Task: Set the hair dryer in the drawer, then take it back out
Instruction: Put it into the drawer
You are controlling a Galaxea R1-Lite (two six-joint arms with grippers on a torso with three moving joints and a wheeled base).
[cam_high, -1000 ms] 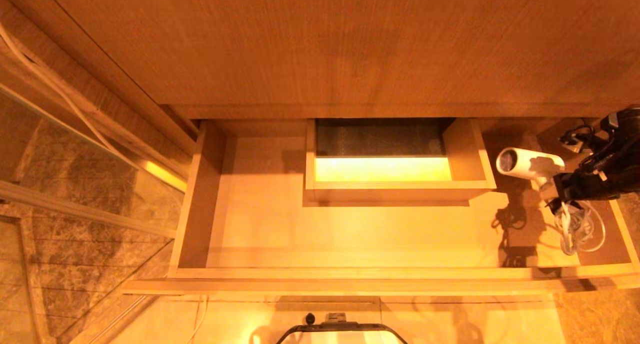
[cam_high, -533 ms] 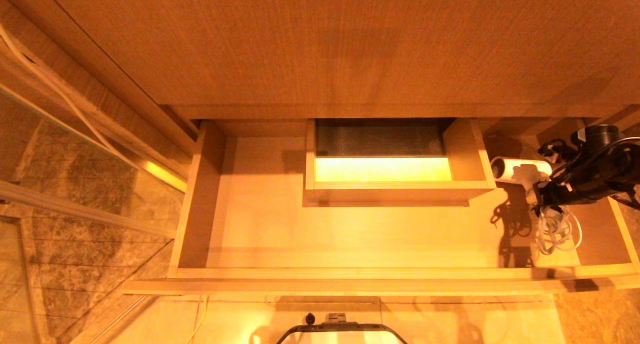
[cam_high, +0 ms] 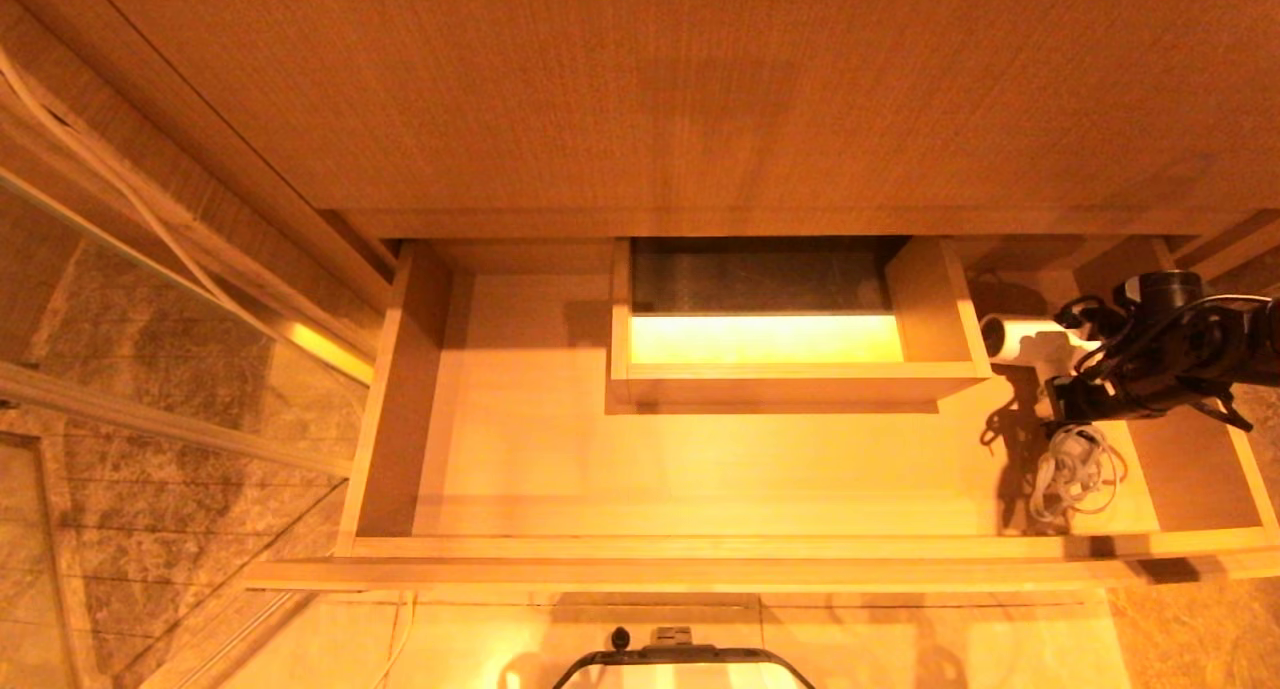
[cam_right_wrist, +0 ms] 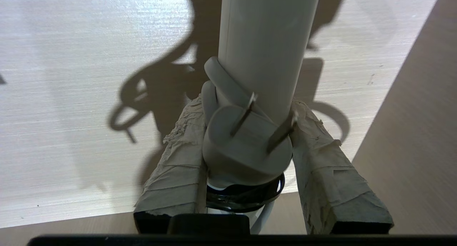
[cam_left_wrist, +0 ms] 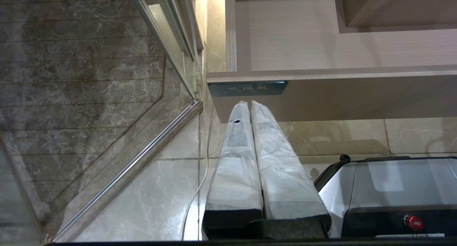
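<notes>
Hair dryer sits in my right gripper, clamped by its handle at the right end of the open drawer. From my head camera its white barrel points left, away from my wrist, with the dark round end close to the boxed cut-out in the drawer's middle. My black arm reaches in from the right edge, so the barrel is on the far side of my fingers and the bundled cord hangs on the near side, down toward the drawer floor by the front wall. I cannot tell whether the cord touches the floor.

In my right wrist camera the taped fingers press the handle from both sides, and the grey plug with its two prongs lies between them, facing the camera.

My left gripper hangs parked below the drawer's front, its taped fingers pressed together just under the small black label.
</notes>
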